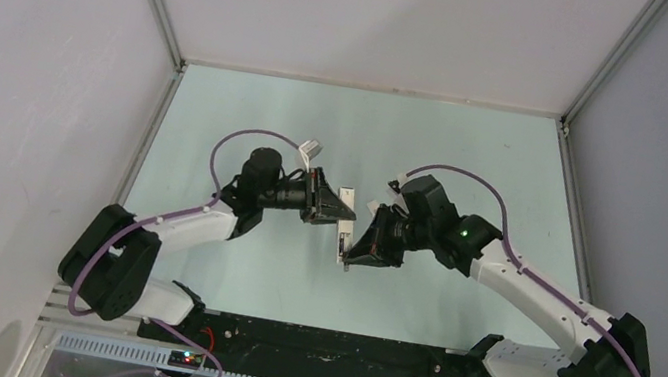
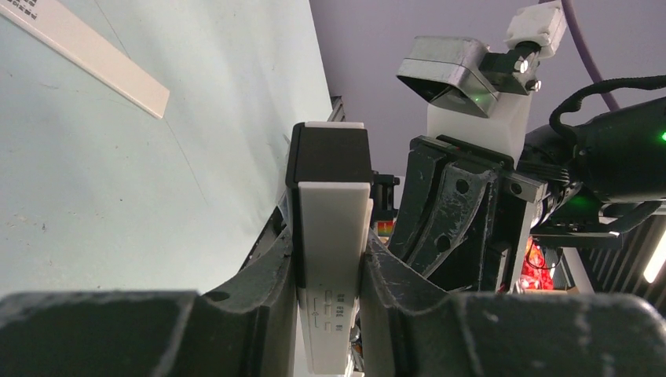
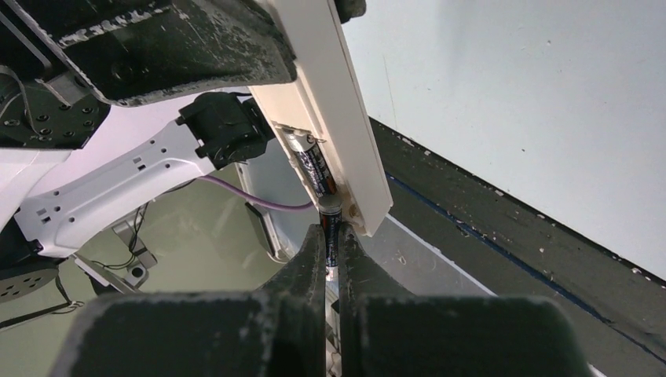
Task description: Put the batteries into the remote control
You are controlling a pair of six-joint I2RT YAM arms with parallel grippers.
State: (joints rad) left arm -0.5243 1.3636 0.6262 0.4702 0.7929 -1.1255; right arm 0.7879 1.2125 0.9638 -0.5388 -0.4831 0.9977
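The left tool (image 2: pixel 330 263) is closed on the remote control (image 2: pixel 334 212). Its two fingers press the white body's long sides, and the black end points to 12 o'clock in the left wrist view. In the overhead view the remote is held off the table (image 1: pixel 250 115) near its centre, between the two tools.

The right tool (image 3: pixel 331 239) is pinched narrow on one of the batteries (image 3: pixel 331 220), which stands upright between its fingertips. A second cell (image 3: pixel 313 163) already lies in the remote's open bay, at 11 o'clock from the held one. The held cell's upper end sits just below the seated cell, at the bay's lower end. I cannot tell whether the two touch.

A flat white strip (image 2: pixel 94 55) lies on the table at 10 o'clock from the remote in the left wrist view, well apart from it.
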